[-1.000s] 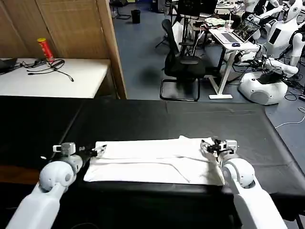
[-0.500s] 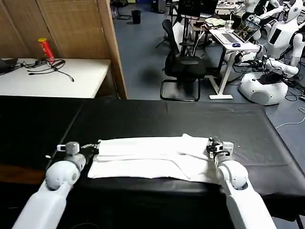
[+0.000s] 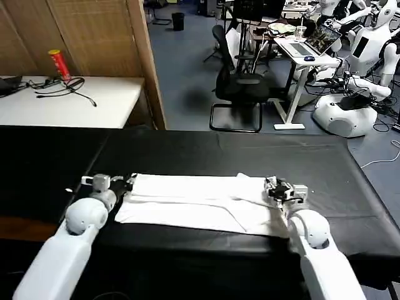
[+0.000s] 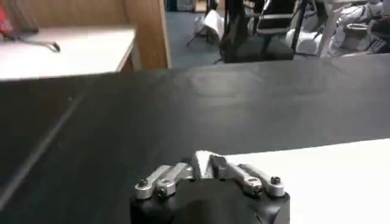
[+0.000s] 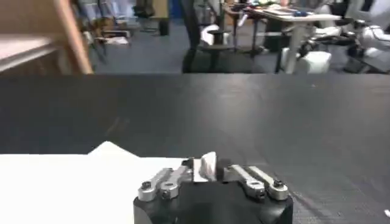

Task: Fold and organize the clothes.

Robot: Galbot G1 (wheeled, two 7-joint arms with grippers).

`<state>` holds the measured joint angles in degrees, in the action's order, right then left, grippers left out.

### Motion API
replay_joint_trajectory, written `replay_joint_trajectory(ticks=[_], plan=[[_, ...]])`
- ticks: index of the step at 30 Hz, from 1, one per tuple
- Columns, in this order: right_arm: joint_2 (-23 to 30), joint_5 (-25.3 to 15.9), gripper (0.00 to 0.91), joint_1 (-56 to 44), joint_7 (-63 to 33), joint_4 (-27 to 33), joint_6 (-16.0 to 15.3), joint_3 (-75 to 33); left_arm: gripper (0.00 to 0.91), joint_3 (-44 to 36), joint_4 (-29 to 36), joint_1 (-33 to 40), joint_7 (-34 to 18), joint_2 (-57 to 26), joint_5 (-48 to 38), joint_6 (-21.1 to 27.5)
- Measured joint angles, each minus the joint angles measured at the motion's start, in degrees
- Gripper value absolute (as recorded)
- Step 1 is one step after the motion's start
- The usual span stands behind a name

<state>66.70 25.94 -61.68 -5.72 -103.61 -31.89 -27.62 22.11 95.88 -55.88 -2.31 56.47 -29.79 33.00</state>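
Note:
The clothes are one white T-shirt (image 3: 200, 203), lying as a long folded band across the near part of the black table (image 3: 219, 153). My left gripper (image 3: 128, 182) is shut on the shirt's far left corner. In the left wrist view a tuft of the white shirt (image 4: 317, 179) is pinched in the left gripper (image 4: 203, 163). My right gripper (image 3: 272, 187) is shut on the far right corner. The right wrist view has a fold of the shirt (image 5: 61, 185) standing up in the right gripper (image 5: 208, 165). No lettering shows on the cloth.
Bare black tabletop stretches beyond the shirt toward the far edge (image 3: 250, 133). Behind on the left stand a white desk (image 3: 69, 103) with a red can (image 3: 59, 64) and cables, and a wooden partition (image 3: 147, 62). An office chair (image 3: 240, 87) and other robots (image 3: 350, 106) stand farther off.
Both grippers have moved a little away from me across the table, taking the shirt's far edge with them. The band now lies slightly farther from the front edge.

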Motion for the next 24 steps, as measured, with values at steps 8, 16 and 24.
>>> replay_joint_trajectory(ticks=[8, 16, 24], plan=[[-1.0, 1.1, 0.878, -3.5, -0.1, -7.1, -0.3, -1.4, 0.878, 3.9, 6.3, -5.1, -1.7, 0.2, -2.8, 0.5], [-0.7, 1.0, 0.878, -5.6, -0.1, -9.9, -0.3, -1.4, 0.878, 7.3, 9.0, -10.6, -1.7, 3.4, -2.4, -1.6], [-0.6, 0.8, 0.878, -6.3, -0.1, -10.6, 0.0, -1.5, 0.878, 8.1, 8.8, -14.3, -1.4, 6.0, -0.1, -3.5]])
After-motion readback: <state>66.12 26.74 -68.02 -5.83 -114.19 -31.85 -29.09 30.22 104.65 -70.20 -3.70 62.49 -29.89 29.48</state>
